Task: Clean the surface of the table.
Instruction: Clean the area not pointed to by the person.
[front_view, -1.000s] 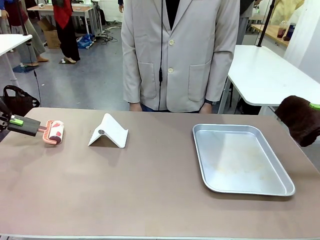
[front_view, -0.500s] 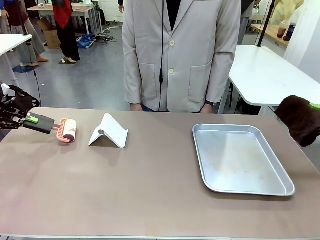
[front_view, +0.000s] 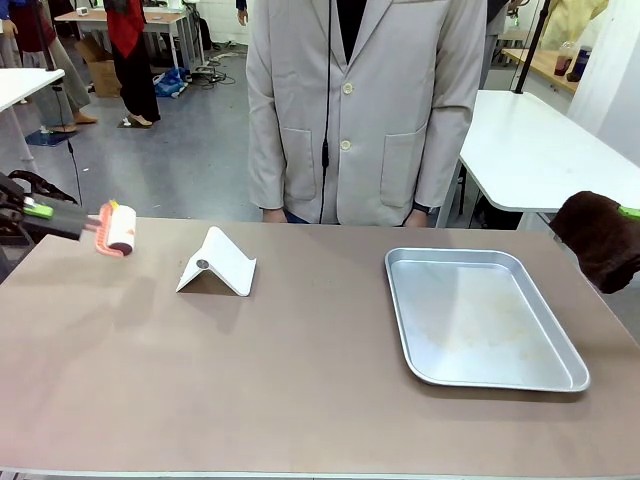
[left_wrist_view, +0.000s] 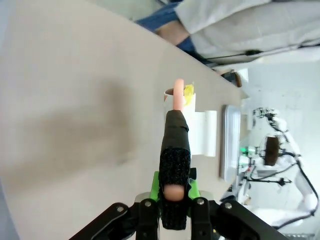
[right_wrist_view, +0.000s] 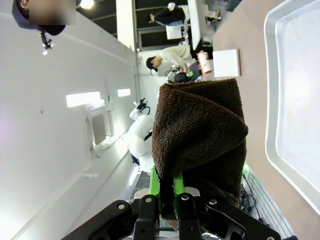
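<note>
A: Where is the tabletop (front_view: 250, 370)?

B: It spans the front view, brown, below both arms.

A: And the left pincer (front_view: 38, 210)?

B: At the far left corner, clamped on the pink handle of a lint roller (front_view: 118, 229) held just above the surface.

A: The right pincer (right_wrist_view: 167, 192)?

B: Off the right edge, clamped on a dark brown cloth (front_view: 600, 238). A metal tray (front_view: 560, 375) and a white stand (front_view: 222, 262) rest on the tabletop between the arms.
</note>
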